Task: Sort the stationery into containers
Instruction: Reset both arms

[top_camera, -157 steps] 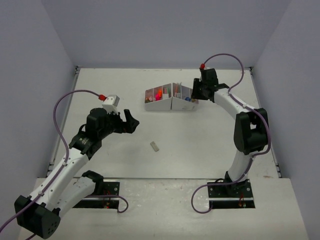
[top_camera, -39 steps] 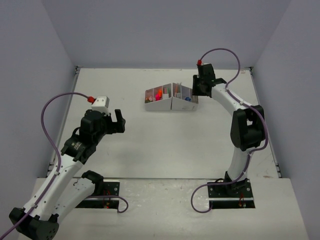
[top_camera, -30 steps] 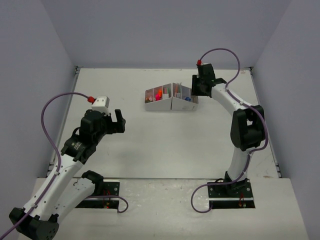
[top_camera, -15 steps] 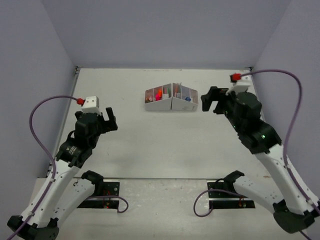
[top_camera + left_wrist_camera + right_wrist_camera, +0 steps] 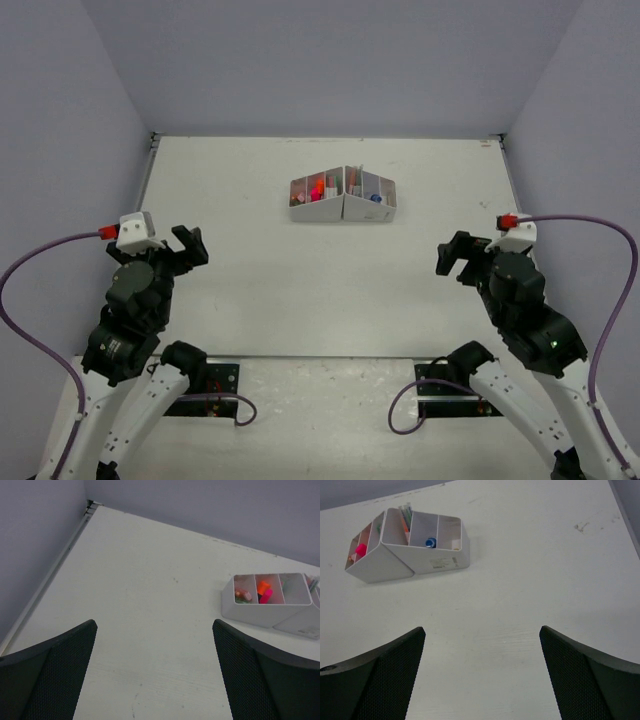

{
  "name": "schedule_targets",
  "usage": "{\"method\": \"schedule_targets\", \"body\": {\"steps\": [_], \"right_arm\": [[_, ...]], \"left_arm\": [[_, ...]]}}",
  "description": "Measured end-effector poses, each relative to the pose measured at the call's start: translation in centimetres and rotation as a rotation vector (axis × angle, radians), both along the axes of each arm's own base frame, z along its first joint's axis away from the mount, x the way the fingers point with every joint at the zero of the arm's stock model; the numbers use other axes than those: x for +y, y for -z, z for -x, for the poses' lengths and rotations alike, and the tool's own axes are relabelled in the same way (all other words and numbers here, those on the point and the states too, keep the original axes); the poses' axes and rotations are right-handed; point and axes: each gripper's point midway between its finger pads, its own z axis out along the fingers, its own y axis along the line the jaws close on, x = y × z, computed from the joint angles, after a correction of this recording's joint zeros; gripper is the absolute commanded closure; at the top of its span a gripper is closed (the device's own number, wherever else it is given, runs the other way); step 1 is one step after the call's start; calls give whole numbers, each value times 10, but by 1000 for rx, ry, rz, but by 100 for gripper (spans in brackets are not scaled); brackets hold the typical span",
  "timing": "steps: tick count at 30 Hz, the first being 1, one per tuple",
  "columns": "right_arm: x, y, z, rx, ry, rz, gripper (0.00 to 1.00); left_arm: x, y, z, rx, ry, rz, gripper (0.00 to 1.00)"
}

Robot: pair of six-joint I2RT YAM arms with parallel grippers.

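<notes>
Top external view: the white organiser box (image 5: 343,198) stands at the far middle of the table (image 5: 300,290), well apart from both arms. The left gripper (image 5: 187,246) and right gripper (image 5: 455,260) hang near their own table sides, each spread wide and carrying nothing. No loose stationery shows on the surface.

Left wrist view: fingers (image 5: 55,675) wide apart, bare table between them. Orange and pink highlighter ends (image 5: 264,591) sit in a middle compartment; the box's right part is cut off by the frame edge.

Right wrist view: fingers (image 5: 385,675) likewise wide. Thin pens (image 5: 406,516) and a blue piece (image 5: 430,542) lie in compartments.

Judgement: sorting appears finished or nearly so. Compartment contents are too small to count, and the table strip beneath the arms is hidden
</notes>
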Motion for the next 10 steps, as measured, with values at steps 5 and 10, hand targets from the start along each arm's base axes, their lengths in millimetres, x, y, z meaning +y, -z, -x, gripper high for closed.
{"method": "schedule_targets", "body": {"steps": [5, 10], "right_arm": [[-5, 1, 9, -26, -1, -15, 1], [-4, 1, 9, -25, -6, -18, 1]], "left_arm": [[-1, 21, -2, 43, 0, -21, 0], [-2, 33, -5, 75, 2, -33, 0]]}}
